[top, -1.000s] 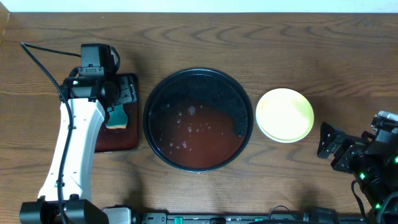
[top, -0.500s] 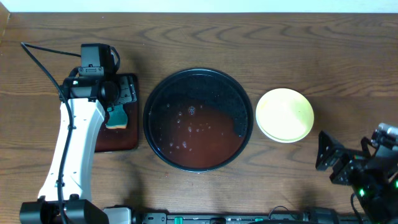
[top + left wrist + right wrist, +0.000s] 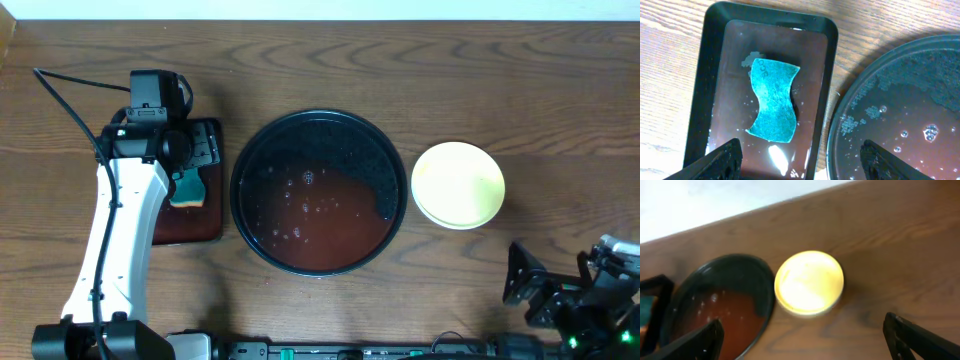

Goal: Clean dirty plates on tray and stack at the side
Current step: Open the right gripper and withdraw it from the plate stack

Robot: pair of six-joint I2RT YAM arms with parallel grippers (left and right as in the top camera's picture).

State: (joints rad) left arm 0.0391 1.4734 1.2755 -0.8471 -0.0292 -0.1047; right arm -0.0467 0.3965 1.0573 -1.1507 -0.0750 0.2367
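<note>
Left gripper (image 3: 800, 150) spread, empty, over sponge (image 3: 772, 100) parked in small rectangular tray (image 3: 707, 85). Right gripper (image 3: 802, 325) spread, empty, well apart from yellow plate (image 3: 809, 282), which sits on tabletop (image 3: 890, 240) beside round tray (image 3: 747, 262); tray holds only reddish suds (image 3: 720, 312). Task judged incomplete.

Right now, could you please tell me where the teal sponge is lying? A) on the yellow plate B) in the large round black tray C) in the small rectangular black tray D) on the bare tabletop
C: the left wrist view shows the teal sponge lying flat on the wet floor of the rectangular black tray, which sits beside the round tray.
</note>
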